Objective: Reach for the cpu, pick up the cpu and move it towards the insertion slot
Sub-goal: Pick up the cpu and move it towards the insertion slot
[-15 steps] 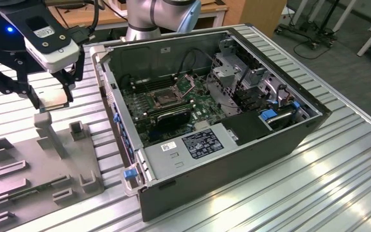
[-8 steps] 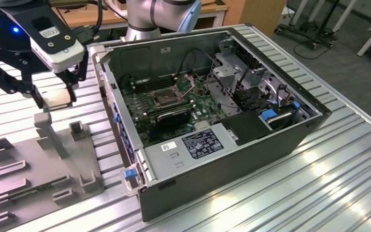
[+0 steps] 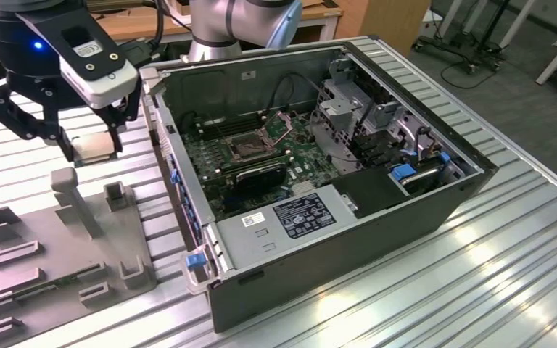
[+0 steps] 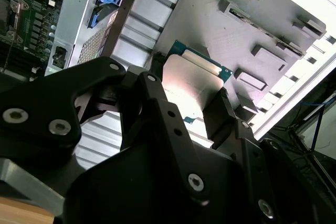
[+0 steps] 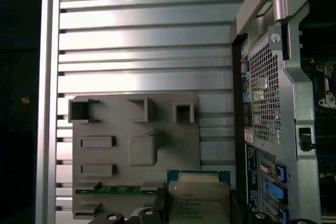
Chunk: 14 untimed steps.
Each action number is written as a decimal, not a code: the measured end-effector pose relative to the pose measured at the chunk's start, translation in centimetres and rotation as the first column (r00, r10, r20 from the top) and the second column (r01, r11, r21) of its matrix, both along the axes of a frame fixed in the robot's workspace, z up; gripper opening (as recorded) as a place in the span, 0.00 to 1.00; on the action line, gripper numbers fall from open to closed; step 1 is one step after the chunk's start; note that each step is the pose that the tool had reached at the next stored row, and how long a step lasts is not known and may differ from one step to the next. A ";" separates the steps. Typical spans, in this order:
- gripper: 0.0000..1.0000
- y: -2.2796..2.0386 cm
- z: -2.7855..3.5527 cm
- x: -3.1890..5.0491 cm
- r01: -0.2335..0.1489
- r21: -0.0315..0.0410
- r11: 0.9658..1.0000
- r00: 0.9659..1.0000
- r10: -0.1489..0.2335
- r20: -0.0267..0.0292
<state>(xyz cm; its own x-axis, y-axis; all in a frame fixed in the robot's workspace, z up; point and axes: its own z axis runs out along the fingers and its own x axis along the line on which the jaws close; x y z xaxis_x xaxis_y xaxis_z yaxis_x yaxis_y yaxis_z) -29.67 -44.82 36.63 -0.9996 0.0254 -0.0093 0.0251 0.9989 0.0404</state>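
1. Black linkages of the claw (image 4: 197, 106) loom closest in the second wrist view, its fingers (image 4: 220, 111) pressed against opposite edges of the cpu (image 4: 191, 80), pinching it.
2. Seen there, the cpu shows its pale silvery top and a thin greenish border, held clear above the grey plastic tray (image 4: 247, 30).
3. From the exterior view, the claw (image 3: 90, 148) hangs over the ribbed metal tabletop (image 3: 452, 275) on the exterior view's left, with the cpu (image 3: 95, 147) a pale square between its fingertips.
4. Below and in front of it, the grey plastic tray (image 3: 56, 254) with raised blocks lies flat on the tabletop, just beside the open computer case (image 3: 356, 217).
5. Inside that case, the insertion slot (image 3: 246, 147) sits on the green circuit board (image 3: 303, 148), its metal frame ringing a dark centre, well apart from the held cpu.
6. Through the first wrist view, the cpu (image 5: 199, 200) appears next to the tray (image 5: 134, 145), with the case's perforated side wall (image 5: 268, 98) close by.
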 end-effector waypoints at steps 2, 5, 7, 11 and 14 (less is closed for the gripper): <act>0.55 0.00 -0.02 0.13 0.000 0.000 1.000 1.000 0.000 0.000; 0.55 0.00 -0.06 0.35 0.001 0.000 1.000 1.000 -0.001 0.000; 0.55 0.00 -0.08 0.56 0.001 0.000 1.000 1.000 -0.001 0.000; 0.55 0.00 -0.13 0.80 0.002 0.000 1.000 1.000 -0.002 0.000; 0.55 0.00 -0.16 0.97 0.003 0.000 1.000 1.000 -0.003 0.000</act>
